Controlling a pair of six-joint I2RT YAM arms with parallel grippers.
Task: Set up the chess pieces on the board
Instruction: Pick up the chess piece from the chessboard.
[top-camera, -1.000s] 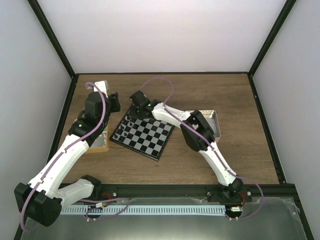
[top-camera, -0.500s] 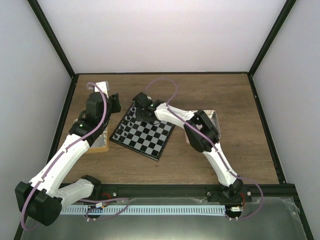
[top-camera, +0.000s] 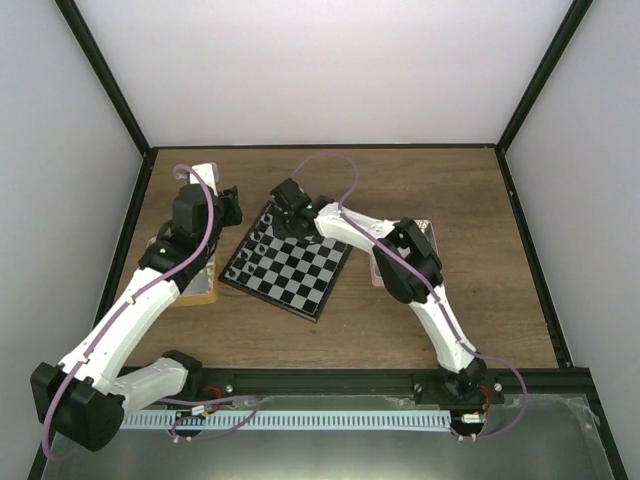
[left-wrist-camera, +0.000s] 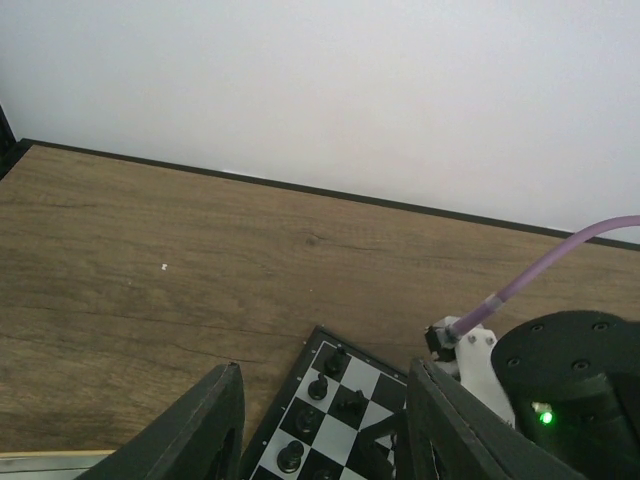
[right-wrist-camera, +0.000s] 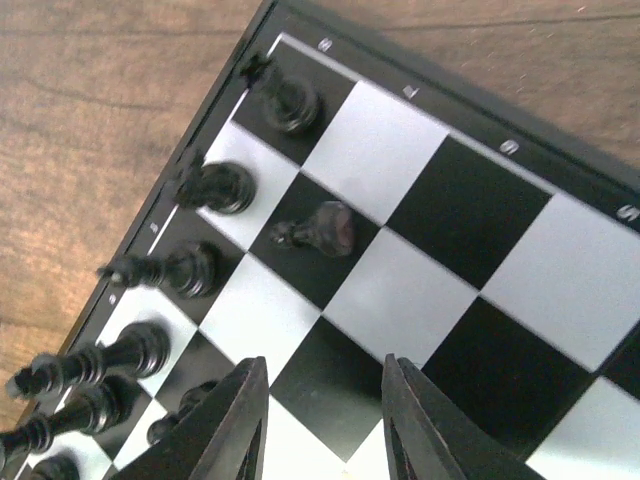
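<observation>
Checkered board (top-camera: 297, 272), black chess pieces (right-wrist-camera: 215, 187) upright (along one edge)

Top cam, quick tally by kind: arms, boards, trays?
Arms: 2 (left arm, right arm)
Board: 1
Trays: 2 (tan tray partly under the left arm, right tray mostly hidden behind the right arm)
Total: 5

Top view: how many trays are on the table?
2. A tan tray left of the board, partly under the left arm; a second tray right of it, mostly hidden behind the right arm.
</observation>
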